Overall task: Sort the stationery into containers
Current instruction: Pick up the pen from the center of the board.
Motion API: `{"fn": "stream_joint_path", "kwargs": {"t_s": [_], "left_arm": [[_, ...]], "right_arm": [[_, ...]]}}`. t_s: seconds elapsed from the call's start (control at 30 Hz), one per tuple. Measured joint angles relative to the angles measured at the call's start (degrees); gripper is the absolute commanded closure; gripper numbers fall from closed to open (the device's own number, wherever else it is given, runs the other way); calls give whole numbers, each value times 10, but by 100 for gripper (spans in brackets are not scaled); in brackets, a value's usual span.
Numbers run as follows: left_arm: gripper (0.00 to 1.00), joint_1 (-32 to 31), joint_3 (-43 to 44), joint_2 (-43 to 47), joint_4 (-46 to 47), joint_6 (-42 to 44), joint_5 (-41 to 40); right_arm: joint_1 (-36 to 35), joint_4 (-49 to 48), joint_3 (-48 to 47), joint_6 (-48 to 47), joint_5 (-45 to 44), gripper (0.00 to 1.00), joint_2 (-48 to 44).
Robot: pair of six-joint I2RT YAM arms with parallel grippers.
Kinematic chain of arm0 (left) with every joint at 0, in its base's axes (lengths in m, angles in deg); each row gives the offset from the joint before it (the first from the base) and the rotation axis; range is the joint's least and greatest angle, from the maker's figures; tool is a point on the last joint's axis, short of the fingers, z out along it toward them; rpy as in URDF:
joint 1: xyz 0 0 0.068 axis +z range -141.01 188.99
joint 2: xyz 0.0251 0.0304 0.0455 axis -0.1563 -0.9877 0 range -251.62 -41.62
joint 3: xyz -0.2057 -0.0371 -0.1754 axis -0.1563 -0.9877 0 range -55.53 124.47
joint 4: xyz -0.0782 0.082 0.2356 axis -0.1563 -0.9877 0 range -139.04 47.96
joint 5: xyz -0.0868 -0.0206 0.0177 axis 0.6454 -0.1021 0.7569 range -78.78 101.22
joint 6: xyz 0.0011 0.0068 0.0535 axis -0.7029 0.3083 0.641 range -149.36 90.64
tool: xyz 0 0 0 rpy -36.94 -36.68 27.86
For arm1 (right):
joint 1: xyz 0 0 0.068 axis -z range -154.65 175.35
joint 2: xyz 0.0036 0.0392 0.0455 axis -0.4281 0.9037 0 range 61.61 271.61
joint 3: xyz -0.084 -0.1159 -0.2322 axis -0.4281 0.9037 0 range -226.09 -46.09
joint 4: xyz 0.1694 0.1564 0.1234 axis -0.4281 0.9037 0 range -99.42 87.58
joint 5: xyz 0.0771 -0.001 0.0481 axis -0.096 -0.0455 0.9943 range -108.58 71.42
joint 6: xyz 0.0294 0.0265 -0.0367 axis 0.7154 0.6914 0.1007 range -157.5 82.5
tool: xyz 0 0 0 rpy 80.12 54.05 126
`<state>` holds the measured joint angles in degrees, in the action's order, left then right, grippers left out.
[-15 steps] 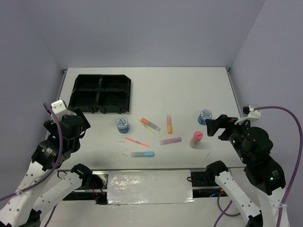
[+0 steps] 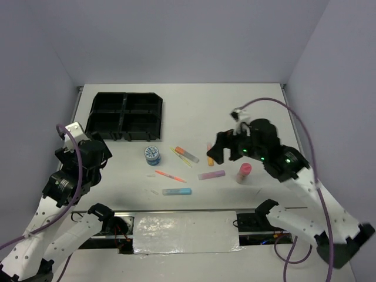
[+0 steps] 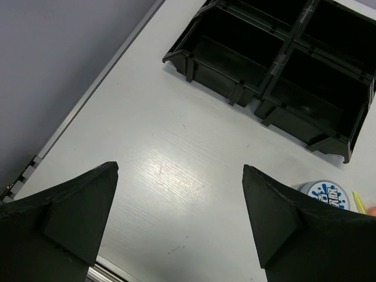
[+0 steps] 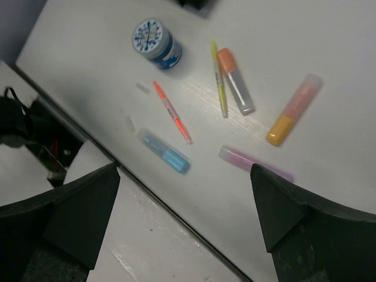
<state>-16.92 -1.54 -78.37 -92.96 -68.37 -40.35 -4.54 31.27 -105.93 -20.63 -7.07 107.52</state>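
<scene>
white table (image 2: pixel 247 106), grey walls. black tray (image 2: pixel 124 111) stands far left; the stationery lies loose mid-table, well apart from it. right gripper (image 2: pixel 214 150) hangs with jaws wide above the orange highlighter (image 4: pixel 294 108). advise squaring the jaws across its barrel before descent. left gripper (image 3: pixel 180 169) also spread wide, near the tray. right arm masks the table behind it. pink-capped bottle (image 2: pixel 244 171) fully seen.

You are looking at a white counter (image 2: pixel 247 106), closed in by pale grey-violet walls (image 2: pixel 188 41) at the back and on both sides. A thin metal strip (image 3: pixel 94 82) runs along the counter's left edge, and a shiny, reflective plate (image 2: pixel 185 232) sits along its near edge. Two small pale scraps (image 4: pixel 143 88) lie flat on the counter, near each other and towards that near edge.
</scene>
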Motion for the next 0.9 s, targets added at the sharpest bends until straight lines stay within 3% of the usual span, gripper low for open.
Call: {"fn": "stream_joint_path", "kwargs": {"t_s": [0.17, 0.5, 0.9], "left_arm": [[1, 2, 0, -4, 2, 1, 7], [1, 2, 0, 2, 19, 18, 28], [1, 3, -7, -3, 28, 30, 45]], "right_arm": [[-115, -58, -16, -50, -40, 0, 181], [-132, -99, -147, -154, -99, 9, 526], [-186, -119, -169, -149, -133, 17, 567]]}}
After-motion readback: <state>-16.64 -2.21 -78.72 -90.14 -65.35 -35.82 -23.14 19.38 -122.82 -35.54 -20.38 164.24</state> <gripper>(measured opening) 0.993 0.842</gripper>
